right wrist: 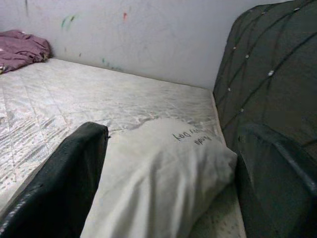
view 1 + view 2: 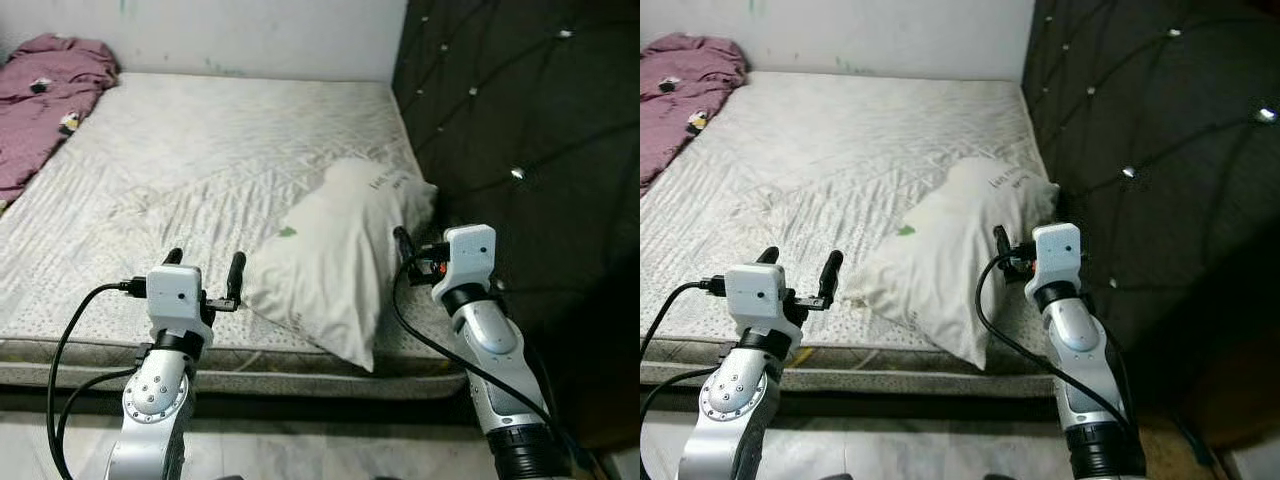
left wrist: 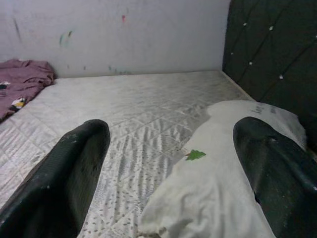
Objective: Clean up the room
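A white pillow point(image 2: 335, 260) with a small green mark lies askew on the bare mattress point(image 2: 200, 150), near the front edge by the headboard, one corner hanging over that edge. My left gripper point(image 2: 205, 265) is open over the mattress's front edge, just left of the pillow and apart from it. On the pillow's right side, close to it, my right gripper point(image 1: 171, 130) is open and holds nothing. A crumpled purple blanket point(image 2: 40, 95) lies at the bed's far left corner.
A dark tufted headboard point(image 2: 520, 120) runs along the right of the bed, close to my right arm. A pale wall point(image 2: 250, 30) closes the far side. Light floor point(image 2: 300, 450) shows below the mattress edge.
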